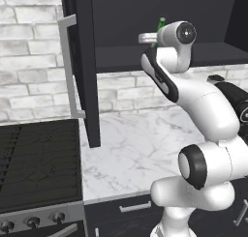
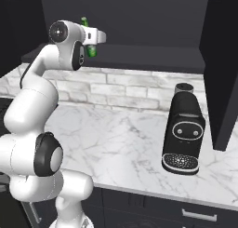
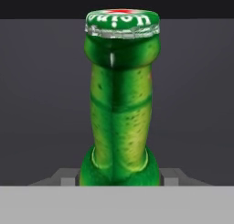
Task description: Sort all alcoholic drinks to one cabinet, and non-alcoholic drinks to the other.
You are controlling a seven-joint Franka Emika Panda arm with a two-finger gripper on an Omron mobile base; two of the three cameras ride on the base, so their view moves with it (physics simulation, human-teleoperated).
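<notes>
In the left base view, the white arm reaches up into the open dark cabinet (image 1: 160, 52) on the wall. The top of the green beer bottle (image 1: 160, 24) peeks out behind the arm, up over the cabinet shelf. The tall cabinet door (image 1: 82, 66) stands open with its long silver handle (image 1: 69, 66). Below is the white marble desk (image 1: 131, 154), and a black stove (image 1: 38, 163) sits to the left.

In the right base view, the hand (image 2: 91, 48) is up at the front edge of the cabinet shelf (image 2: 139, 55). The green beer bottle (image 2: 90, 50) sits in the hand, with its neck sticking up past the wrist. A black coffee machine (image 2: 183, 131) stands on the desk (image 2: 111, 138), well apart from the arm.

In the hand view, the green beer bottle (image 3: 121, 104) stands straight up with its cap on top. The two finger tips (image 3: 171, 176) press on its sides low down. So the hand is partly closed and holds the bottle. Dark cabinet wall is behind it.
</notes>
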